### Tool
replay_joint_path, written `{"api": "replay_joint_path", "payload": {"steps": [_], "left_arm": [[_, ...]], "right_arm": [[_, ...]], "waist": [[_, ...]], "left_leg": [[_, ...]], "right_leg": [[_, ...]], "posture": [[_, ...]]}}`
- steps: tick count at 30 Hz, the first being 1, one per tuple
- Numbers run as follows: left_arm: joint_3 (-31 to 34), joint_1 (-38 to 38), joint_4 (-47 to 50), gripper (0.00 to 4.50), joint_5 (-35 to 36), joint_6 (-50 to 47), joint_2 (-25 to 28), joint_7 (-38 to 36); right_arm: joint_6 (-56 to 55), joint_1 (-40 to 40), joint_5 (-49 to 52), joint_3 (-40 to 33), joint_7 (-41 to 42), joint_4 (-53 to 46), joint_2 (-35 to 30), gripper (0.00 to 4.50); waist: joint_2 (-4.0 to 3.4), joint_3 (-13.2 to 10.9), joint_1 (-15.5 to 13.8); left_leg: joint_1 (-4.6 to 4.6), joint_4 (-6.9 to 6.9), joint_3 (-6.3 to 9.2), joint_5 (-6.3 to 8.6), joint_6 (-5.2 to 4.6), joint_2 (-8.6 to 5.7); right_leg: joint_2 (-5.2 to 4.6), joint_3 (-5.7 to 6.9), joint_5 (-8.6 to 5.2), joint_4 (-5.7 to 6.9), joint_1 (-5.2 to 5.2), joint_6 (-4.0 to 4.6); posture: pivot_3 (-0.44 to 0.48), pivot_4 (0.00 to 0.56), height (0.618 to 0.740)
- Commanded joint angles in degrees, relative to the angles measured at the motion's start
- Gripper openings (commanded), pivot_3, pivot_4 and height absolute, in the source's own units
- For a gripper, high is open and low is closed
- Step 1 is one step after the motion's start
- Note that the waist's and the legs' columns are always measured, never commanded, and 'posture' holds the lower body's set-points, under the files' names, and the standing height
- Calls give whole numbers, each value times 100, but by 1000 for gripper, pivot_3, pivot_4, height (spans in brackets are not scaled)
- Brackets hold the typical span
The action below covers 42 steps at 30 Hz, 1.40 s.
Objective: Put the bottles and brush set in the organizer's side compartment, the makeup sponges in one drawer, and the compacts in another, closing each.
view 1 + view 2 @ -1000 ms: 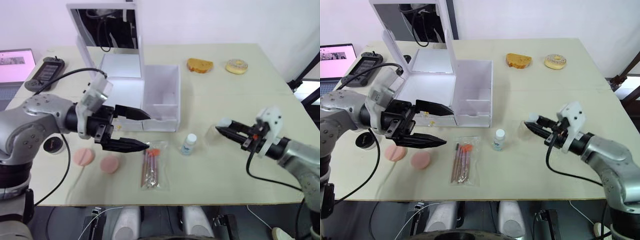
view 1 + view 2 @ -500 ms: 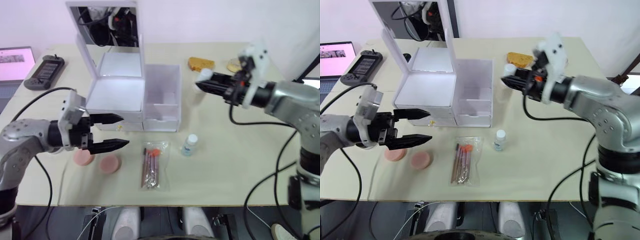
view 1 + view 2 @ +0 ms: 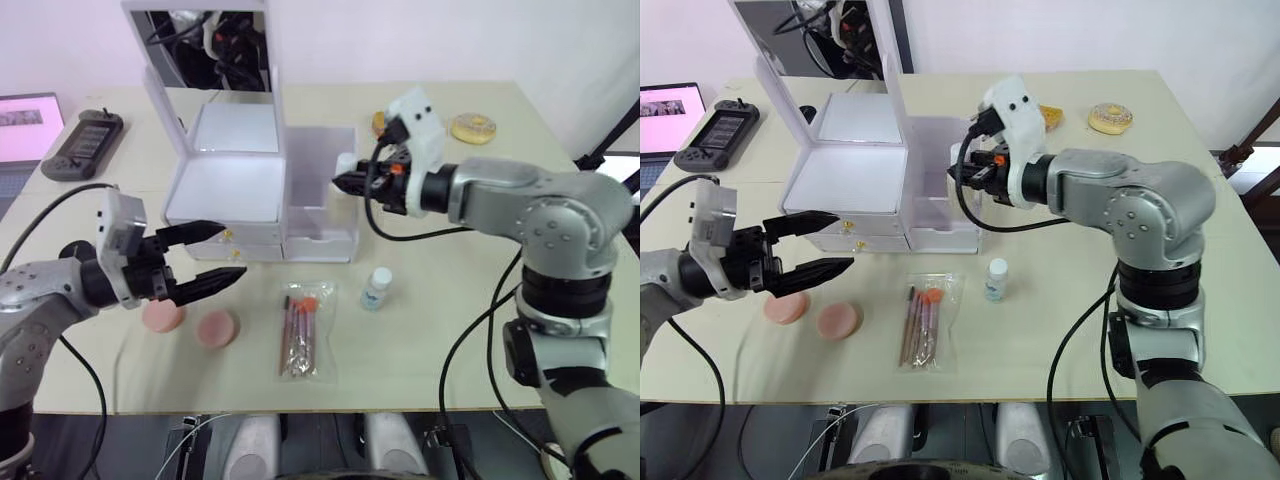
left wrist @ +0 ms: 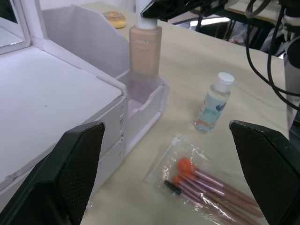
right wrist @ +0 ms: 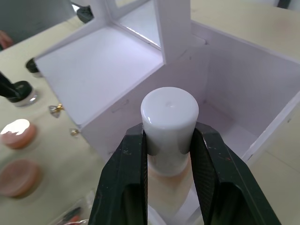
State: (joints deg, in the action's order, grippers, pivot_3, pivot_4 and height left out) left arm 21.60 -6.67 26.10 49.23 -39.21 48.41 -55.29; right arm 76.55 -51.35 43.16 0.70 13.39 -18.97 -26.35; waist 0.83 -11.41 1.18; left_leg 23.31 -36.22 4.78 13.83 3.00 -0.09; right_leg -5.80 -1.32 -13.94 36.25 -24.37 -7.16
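Note:
The white organizer (image 3: 232, 190) stands with its mirror lid up and both gold-knobbed drawers shut. My right gripper (image 3: 343, 185) is shut on the white cap of the plain bottle (image 4: 145, 47), whose lower end hangs over the side compartment (image 3: 322, 205). On the table in front stands the blue-label bottle (image 3: 377, 288), with the bagged brush set (image 3: 300, 330) to its left. Two pink sponges (image 3: 163, 316) (image 3: 216, 328) lie further left. My left gripper (image 3: 230, 252) is open, hovering in front of the drawers, well above the table. Two black compacts (image 5: 21, 91) (image 5: 32, 67) sit left of the organizer.
A handheld game console (image 3: 82, 143) and a laptop (image 3: 25, 115) lie at the table's far left. At the back right are a bread slice (image 3: 1052, 117) and a donut (image 3: 472, 128). Cables trail from both arms over the table.
My right arm swung from the table's front right to the organizer, carrying the plain bottle over the side compartment. My left gripper drew back to the left, still open.

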Motion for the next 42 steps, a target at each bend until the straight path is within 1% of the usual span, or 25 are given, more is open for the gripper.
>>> {"api": "replay_joint_path", "payload": {"steps": [1,7,14,24,26,27,31,32,34,36,39,42], "left_arm": [[89,-36,153,4500,21,133,48,14],[11,-139,84,4500,0,146,73,-1],[-121,-263,52,4500,-28,144,71,-33],[-223,-348,-45,4500,-101,179,97,-109],[-259,-375,-74,4500,-150,210,99,-141],[-280,-391,-87,4500,-173,223,97,-157],[-331,-452,-127,4500,-215,244,73,-187],[-342,-470,-139,4500,-223,245,68,-197],[-356,-494,-158,4500,-234,248,63,-219],[-380,-525,-180,4500,-229,257,54,-246],[-392,-576,-245,4500,-195,275,46,-318],[-433,-619,-311,4500,-187,290,38,-406]], "right_arm": [[-161,43,-232,-15,-155,-230,163,739],[-408,366,-673,253,-288,-261,385,739],[-791,641,-1260,669,-274,-283,442,739],[-838,920,-1501,792,-154,-471,590,739],[-822,934,-1514,777,-117,-497,591,1746],[-792,933,-1501,744,-114,-521,610,2031],[-626,865,-1429,640,-70,-640,633,4059],[-557,825,-1396,594,-48,-681,631,4383],[-419,719,-1331,486,18,-776,604,4383],[-87,504,-1047,141,166,-954,570,4383],[538,165,-292,-711,570,-1200,495,4383],[589,-27,553,-1806,1020,-1059,445,4383]], "waist": [[0,0,0],[0,0,1],[-1,0,8],[-1,0,9],[-1,0,8],[0,0,8],[0,0,8],[0,0,5],[0,0,3],[-1,0,3],[-1,0,0],[0,0,-2]], "left_leg": [[1,0,0,0,0,0],[0,1,0,0,0,0],[0,1,1,0,0,0],[-1,1,2,0,0,0],[-1,2,2,0,0,0],[-1,1,2,0,0,0],[-1,2,2,0,0,0],[-1,1,2,0,0,0],[-1,1,2,0,0,0],[-1,1,2,0,1,0],[-1,2,3,0,1,0],[-1,4,3,0,0,0]], "right_leg": [[0,0,0,0,0,0],[0,0,0,0,0,0],[1,0,0,0,0,0],[1,0,0,0,0,0],[1,0,0,0,-1,0],[1,1,0,0,-1,0],[1,0,0,0,-1,0],[1,0,0,0,0,0],[1,0,0,0,0,0],[1,0,0,1,0,0],[1,1,0,0,0,0],[1,2,0,0,0,0]], "posture": [[0,150,740],[0,150,740],[0,150,740],[0,150,740],[0,150,740],[0,150,740],[0,150,740],[0,150,740],[0,150,740],[0,150,740],[0,150,740],[0,150,740]]}}
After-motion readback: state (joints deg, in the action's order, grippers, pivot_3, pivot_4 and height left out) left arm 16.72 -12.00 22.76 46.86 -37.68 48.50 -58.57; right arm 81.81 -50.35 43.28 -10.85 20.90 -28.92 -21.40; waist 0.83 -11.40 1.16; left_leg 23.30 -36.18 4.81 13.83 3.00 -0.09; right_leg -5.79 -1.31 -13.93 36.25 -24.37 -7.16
